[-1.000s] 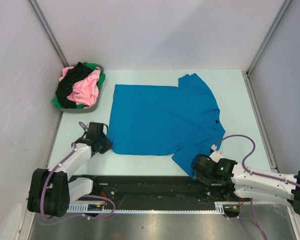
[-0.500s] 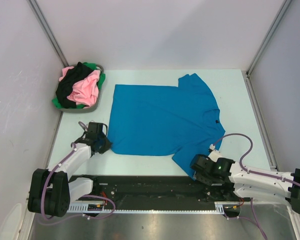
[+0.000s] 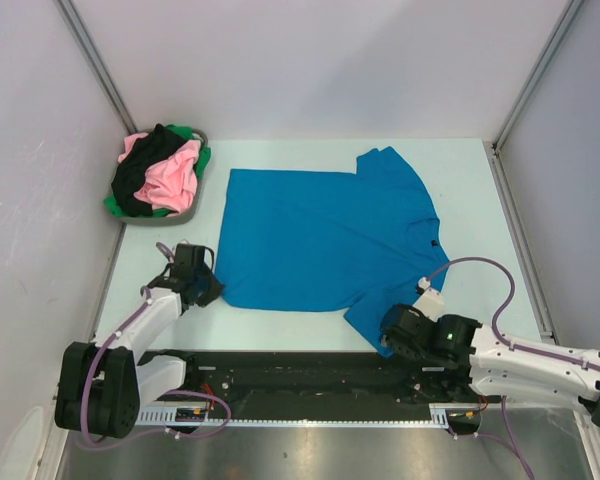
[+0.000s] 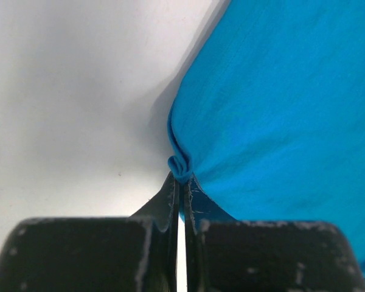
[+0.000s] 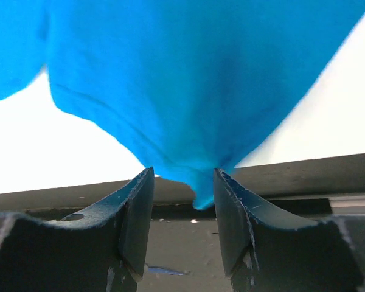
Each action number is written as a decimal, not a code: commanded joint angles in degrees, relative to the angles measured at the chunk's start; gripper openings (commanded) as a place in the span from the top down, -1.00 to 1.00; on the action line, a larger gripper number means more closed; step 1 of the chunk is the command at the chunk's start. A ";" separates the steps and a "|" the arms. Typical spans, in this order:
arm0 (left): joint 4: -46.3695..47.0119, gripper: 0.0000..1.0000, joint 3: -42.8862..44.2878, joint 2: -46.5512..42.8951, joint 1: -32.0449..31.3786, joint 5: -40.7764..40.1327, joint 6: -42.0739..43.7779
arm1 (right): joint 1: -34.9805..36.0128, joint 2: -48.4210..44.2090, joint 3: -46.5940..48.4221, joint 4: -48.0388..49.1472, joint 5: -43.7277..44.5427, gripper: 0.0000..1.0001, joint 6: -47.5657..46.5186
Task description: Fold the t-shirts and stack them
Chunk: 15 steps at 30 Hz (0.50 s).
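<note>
The bright blue t-shirt point(image 3: 320, 235) lies spread flat on the white table. My left gripper point(image 3: 212, 289) is shut on its near-left hem corner; in the left wrist view a small bunch of blue cloth point(image 4: 181, 167) sits pinched between the closed fingers. My right gripper point(image 3: 387, 340) is at the near sleeve by the table's front edge. In the right wrist view its jaws stand apart, with the sleeve tip point(image 5: 202, 198) hanging between the fingers point(image 5: 137, 210) and not clamped. Pink, black and green t-shirts point(image 3: 165, 175) are piled in the basket.
The round grey basket point(image 3: 195, 211) stands at the back left of the table. A black rail point(image 3: 300, 375) runs along the front edge under the right gripper. Grey walls close in both sides and the back.
The right gripper has shifted slightly up and back, away from the sleeve's near corner. The left gripper and the shirt have not visibly moved.
</note>
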 commanded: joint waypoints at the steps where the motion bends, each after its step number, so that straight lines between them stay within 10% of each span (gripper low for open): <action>1: -0.35 1.00 1.27 -1.37 0.63 0.69 0.94 | 1.87 -1.16 2.40 0.87 5.75 0.03 2.46; 15: -0.43 1.00 1.36 -0.93 0.63 0.78 1.12 | 2.13 0.42 2.49 0.25 4.35 -0.23 2.01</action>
